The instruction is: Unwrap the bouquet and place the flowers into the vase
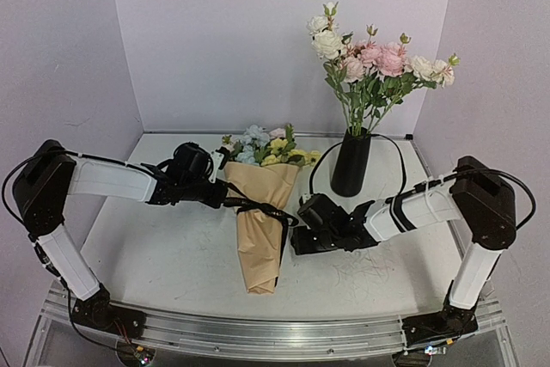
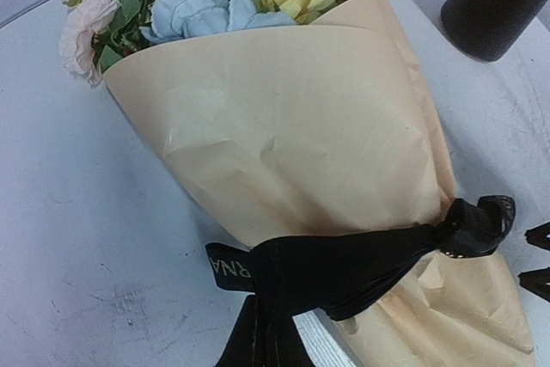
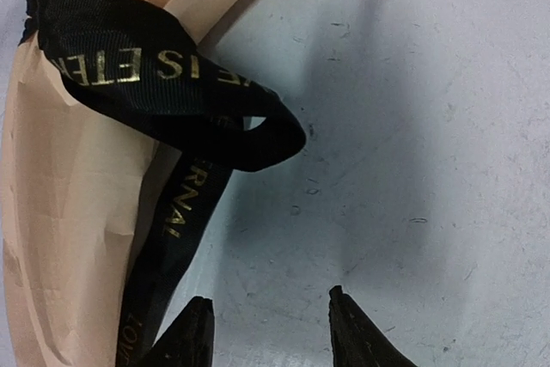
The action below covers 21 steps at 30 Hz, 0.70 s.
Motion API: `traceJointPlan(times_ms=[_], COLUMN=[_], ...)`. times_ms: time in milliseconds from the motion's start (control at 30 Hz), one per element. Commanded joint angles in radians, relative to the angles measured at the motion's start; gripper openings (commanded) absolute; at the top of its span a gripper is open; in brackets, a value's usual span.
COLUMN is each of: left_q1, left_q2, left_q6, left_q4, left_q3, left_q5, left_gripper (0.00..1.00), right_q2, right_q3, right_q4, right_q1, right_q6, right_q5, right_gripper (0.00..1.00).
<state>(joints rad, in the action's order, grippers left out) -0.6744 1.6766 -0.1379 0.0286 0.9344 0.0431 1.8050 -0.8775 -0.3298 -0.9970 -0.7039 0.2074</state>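
Observation:
The bouquet (image 1: 260,229) lies in the middle of the table, a tan paper cone with its tip toward the near edge. Its pale blue, yellow and cream flowers (image 1: 265,149) face the back wall. A black lettered ribbon (image 2: 344,264) is tied round the cone. My left gripper (image 1: 226,198) is at the cone's left side, shut on a strand of the ribbon that runs down to the jaws (image 2: 268,345). My right gripper (image 3: 268,322) hovers open over bare table just right of the cone, a ribbon tail (image 3: 176,229) beside its left finger. The black vase (image 1: 351,163) stands at the back right.
A tall bunch of cream-white and pink roses (image 1: 374,62) fills the vase. A black cable (image 1: 397,161) loops beside the vase. Lilac walls close off the back and both sides. A metal rail (image 1: 275,333) runs along the table's near edge.

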Motion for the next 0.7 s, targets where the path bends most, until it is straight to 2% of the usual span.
traceJointPlan(times_ms=[0,367,667], left_q1=[0.0,-0.001,0.001], left_q2=[-0.07,-0.102,-0.117], left_q6=[-0.039,-0.089,-0.135], left_q4=[-0.006,-0.018,-0.022], left_q3=[0.037,0.105,0.155], left_q5=[-0.04,-0.17,-0.18], left_gripper=[0.0,0.0,0.0], right_q2=[0.018,0.101,0.133], right_q3=[-0.056,-0.15,-0.203], right_q4=[0.01,0.032,0.109], right_q1=[0.003,0.004,-0.002], right_q6=[-0.009,-0.005,-0.003], right_q5=[-0.02,-0.033,0.008], right_gripper=[0.48,0.49,0.52])
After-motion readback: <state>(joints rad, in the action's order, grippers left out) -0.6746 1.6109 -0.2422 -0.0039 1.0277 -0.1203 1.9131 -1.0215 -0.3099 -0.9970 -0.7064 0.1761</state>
